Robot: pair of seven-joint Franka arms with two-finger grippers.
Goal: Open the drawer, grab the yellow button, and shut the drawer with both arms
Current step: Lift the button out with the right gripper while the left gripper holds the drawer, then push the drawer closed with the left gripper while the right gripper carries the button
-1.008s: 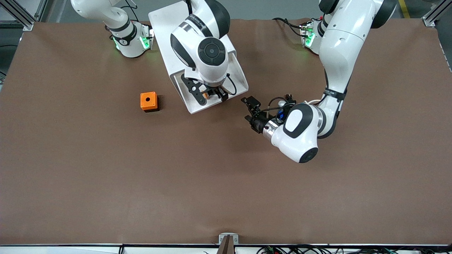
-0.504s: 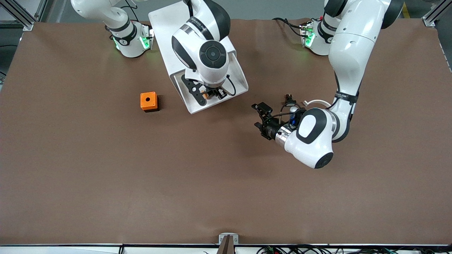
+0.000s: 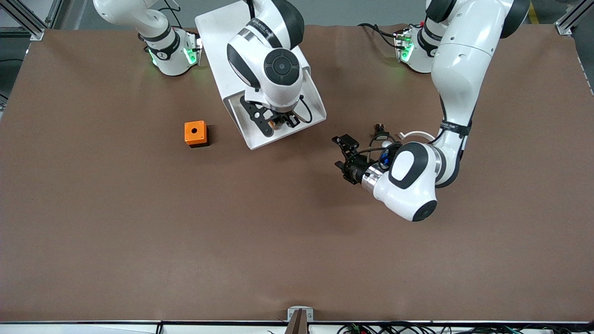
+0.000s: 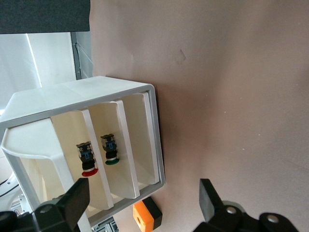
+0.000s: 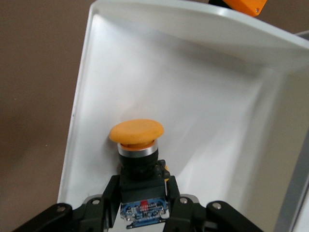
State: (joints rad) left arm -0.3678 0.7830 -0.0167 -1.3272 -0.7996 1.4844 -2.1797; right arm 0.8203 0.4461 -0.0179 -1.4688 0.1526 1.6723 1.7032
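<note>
Orange-capped and gripped by its black-and-blue body, the button (image 5: pixel 136 159) sits between the fingers (image 5: pixel 107 199) of the right gripper (image 3: pixel 278 121), which is clamped on it inside the pulled-out white drawer (image 3: pixel 312 98). In the right wrist view the button fills the lower centre of the frame, its cap pointing toward the drawer's side wall. Whether its body touches the drawer floor or is lifted slightly clear is hard to judge from this angle.

In the front view the right arm (image 3: pixel 267 55) reaches down over the cabinet (image 3: pixel 216 28) at upper centre, hiding much of the drawer. An orange cube (image 3: pixel 195 133) with a hole stands on the brown table (image 3: pixel 139 232), beside the drawer toward the right arm's end.

At centre right of the front view, the left gripper (image 3: pixel 342 152) hangs well above bare table between the drawer and the left arm (image 3: pixel 452 79), its fingers (image 4: pixel 211 198) spread wide and holding nothing. Its wrist view looks back at the cabinet's open face, where the lower drawers (image 4: pixel 126 145) show a red-capped button (image 4: pixel 86 158) and a green-capped button (image 4: pixel 110 151) side by side; the cube's corner appears at the lower edge.
</note>
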